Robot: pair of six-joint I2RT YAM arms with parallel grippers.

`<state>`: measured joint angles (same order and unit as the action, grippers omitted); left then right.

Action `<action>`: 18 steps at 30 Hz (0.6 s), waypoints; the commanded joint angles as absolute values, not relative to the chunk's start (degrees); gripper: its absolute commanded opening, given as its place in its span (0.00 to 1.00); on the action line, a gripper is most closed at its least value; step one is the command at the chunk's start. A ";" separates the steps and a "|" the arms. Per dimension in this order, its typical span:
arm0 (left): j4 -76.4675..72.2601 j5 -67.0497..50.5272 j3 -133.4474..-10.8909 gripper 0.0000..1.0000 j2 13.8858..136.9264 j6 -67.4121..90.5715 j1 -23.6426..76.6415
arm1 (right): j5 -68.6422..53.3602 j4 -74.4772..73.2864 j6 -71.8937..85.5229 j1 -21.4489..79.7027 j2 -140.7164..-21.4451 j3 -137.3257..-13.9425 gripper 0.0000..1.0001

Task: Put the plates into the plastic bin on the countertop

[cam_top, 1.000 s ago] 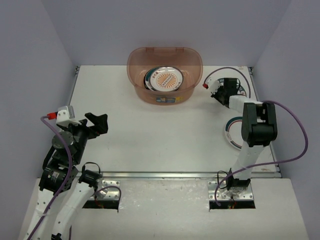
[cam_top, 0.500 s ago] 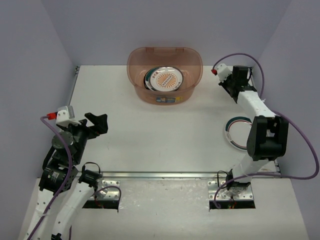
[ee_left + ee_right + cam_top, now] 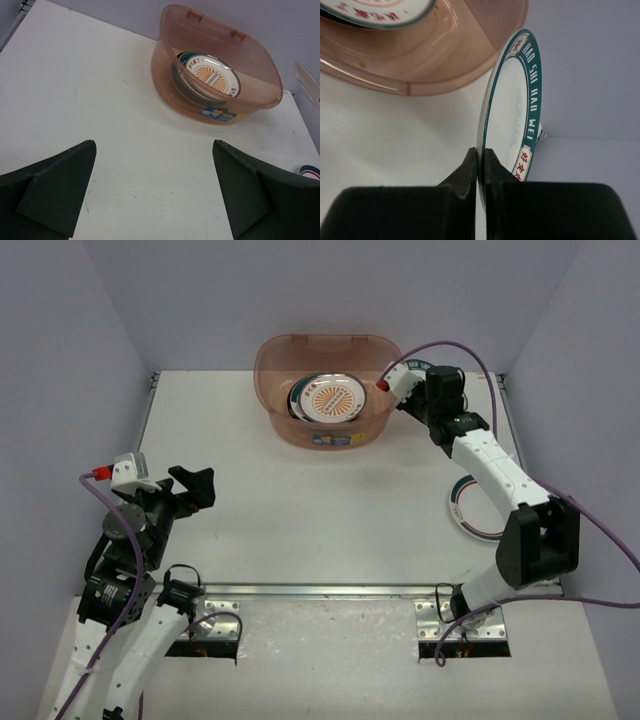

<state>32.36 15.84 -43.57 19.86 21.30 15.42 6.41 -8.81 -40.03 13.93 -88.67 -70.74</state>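
As right fingers (image 3: 468,172) pinch it, teal-rimmed plate (image 3: 512,110), beside bin (image 3: 420,67)

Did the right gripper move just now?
Yes. The right gripper, holding a plate, swung left from the table's far right corner to the bin's right rim.

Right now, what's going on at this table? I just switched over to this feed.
The right gripper is shut on the rim of a teal-rimmed lettered plate and holds it just outside the right end of the plastic bin. Inside the bin, an orange sunburst plate tops a stack. A second plate lies on the countertop, partly hidden by the right arm. The left gripper hangs open at the left, holding nothing.
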 commanded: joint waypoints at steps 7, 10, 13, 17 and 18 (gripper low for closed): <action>30.50 17.18 -43.56 1.00 18.33 21.57 15.91 | 2.55 -1.49 -49.84 28.42 -93.11 -79.54 0.00; 30.56 17.37 -43.56 1.00 18.43 21.62 15.91 | 0.88 -1.35 -51.38 29.41 -100.28 -83.24 0.00; 30.67 17.64 -43.59 1.00 18.46 21.80 15.91 | 0.69 1.12 -53.10 30.19 -106.20 -86.57 0.00; 30.71 17.72 -43.59 1.00 18.37 21.80 15.91 | 1.79 1.10 -54.51 30.32 -114.66 -93.03 0.00; 30.76 17.67 -43.59 1.00 18.37 21.80 15.91 | 2.10 0.52 -54.66 30.32 -116.48 -95.18 0.00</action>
<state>32.51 17.08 -43.48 18.59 21.50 15.44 1.21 -4.15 -51.30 29.89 -112.35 -87.32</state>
